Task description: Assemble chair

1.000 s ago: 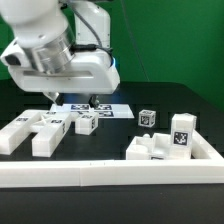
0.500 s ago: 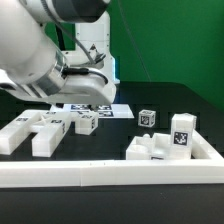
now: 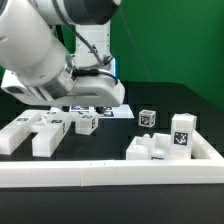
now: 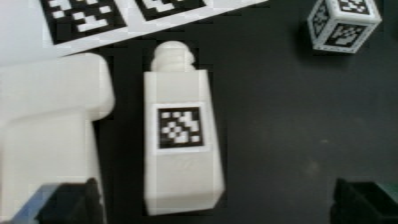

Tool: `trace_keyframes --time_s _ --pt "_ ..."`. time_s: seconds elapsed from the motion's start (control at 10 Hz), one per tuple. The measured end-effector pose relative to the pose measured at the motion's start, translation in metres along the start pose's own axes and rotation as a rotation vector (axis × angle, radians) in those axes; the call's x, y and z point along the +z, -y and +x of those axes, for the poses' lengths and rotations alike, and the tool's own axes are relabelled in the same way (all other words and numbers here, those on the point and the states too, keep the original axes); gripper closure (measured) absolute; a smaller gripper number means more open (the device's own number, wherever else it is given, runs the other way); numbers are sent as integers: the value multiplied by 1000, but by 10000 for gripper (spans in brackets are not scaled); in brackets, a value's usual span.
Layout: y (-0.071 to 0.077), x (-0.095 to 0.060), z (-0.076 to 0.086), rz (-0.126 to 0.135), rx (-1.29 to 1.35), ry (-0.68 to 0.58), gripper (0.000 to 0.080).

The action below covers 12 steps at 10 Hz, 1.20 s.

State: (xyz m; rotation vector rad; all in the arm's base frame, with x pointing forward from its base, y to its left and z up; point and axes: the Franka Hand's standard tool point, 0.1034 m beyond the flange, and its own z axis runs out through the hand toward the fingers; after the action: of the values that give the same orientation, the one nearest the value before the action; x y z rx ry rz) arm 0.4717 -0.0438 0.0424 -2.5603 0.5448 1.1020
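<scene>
Chair parts [image 3: 42, 140] are seen lying loose and unjoined on the bench [image 3: 120, 135]: a cluster at the exterior view's left, a cube [image 3: 147, 117] near the middle, and a tagged block [image 3: 182, 132] inside the corner of the rail [image 3: 110, 176] at the right. In the wrist view a tagged bar [image 4: 178, 135] is framed between the fingertips of the gripper [image 4: 214, 198], which is spread wide and has hold of nothing. A slab [image 4: 50, 110] lies just beside the bar; the two do not touch. Trouble is judged most likely on the descent, since the finger on the slab's side could be brought down on the slab and both parts shoved. The fingers are also seen at the bar's plain end, not its middle, so a bar gripped there could be tipped or turned when lifted. The bar is slightly skewed to the fingers, so it may be twisted as they close.
</scene>
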Motion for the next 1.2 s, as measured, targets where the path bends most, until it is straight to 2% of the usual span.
trace_keyframes --time_s 0.3,0.7,1.2 --pt "1 8 2 -4 6 -9 151" --pt "-1 9 4 -3 8 -16 151" --pt "2 25 5 -11 3 -16 151"
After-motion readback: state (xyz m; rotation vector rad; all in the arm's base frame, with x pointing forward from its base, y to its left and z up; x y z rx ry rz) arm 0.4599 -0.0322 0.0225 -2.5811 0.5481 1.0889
